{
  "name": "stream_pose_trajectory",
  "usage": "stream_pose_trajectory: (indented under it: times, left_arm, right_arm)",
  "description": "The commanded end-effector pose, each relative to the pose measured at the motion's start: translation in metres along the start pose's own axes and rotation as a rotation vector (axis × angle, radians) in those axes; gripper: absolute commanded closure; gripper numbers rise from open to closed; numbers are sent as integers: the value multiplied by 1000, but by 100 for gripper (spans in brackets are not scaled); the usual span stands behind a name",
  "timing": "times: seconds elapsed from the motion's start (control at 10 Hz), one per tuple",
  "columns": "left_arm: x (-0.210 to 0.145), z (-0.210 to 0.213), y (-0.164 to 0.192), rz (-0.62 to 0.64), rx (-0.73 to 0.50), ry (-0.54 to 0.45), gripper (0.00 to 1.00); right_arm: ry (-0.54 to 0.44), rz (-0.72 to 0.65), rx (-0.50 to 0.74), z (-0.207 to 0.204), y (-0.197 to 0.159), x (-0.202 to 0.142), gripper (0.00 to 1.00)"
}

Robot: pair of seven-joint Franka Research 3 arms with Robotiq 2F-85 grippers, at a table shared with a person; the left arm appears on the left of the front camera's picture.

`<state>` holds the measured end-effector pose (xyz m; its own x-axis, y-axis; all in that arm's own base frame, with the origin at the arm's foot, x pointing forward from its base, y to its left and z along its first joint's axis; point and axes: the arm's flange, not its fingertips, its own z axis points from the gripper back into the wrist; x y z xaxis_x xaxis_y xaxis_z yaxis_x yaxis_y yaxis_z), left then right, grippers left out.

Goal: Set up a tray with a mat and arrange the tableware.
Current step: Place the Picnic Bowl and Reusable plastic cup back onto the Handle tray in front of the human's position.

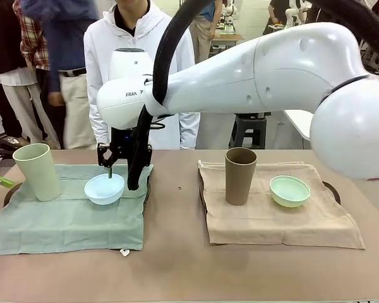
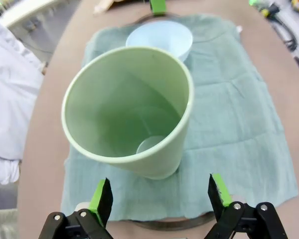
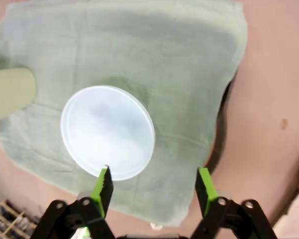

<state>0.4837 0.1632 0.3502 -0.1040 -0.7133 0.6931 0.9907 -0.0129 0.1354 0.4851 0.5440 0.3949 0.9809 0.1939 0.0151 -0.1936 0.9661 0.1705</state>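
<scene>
The right gripper is seen spread open above the light blue bowl, one finger at its rim, nothing gripped. The bowl rests on the green mat beside the pale green tumbler. The left gripper is held wide open, empty, before that tumbler.

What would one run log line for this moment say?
right gripper: open, above light blue bowl on green mat | left gripper: open, by pale green tumbler | brown tumbler, mint bowl: on tan mat
</scene>
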Motion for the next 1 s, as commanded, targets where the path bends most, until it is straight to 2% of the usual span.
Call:
stream_pose_trajectory:
  times: [0.0, 0.2, 0.4, 0.6, 0.8, 0.9]
  left_arm:
    - [27, 11, -19, 65, 6, 120, 0]
    - [60, 33, -34, 58, 29, 294, 0]
    - [96, 50, -43, 60, 73, 433, 0]
    - [129, 54, -45, 90, 123, 520, 0]
    - [172, 41, -49, 150, 245, 628, 0]
    - [190, 35, -45, 178, 268, 638, 0]
  right_arm:
    - [44, -69, -26, 5, -9, -17, 0]
    - [60, -100, -81, 29, -9, -29, 0]
    - [34, -112, -104, 55, -7, -43, 0]
    - [21, -105, -114, 85, -5, -52, 0]
    - [23, -118, -129, 119, -4, -67, 0]
    - [24, -136, -133, 131, -4, -71, 0]
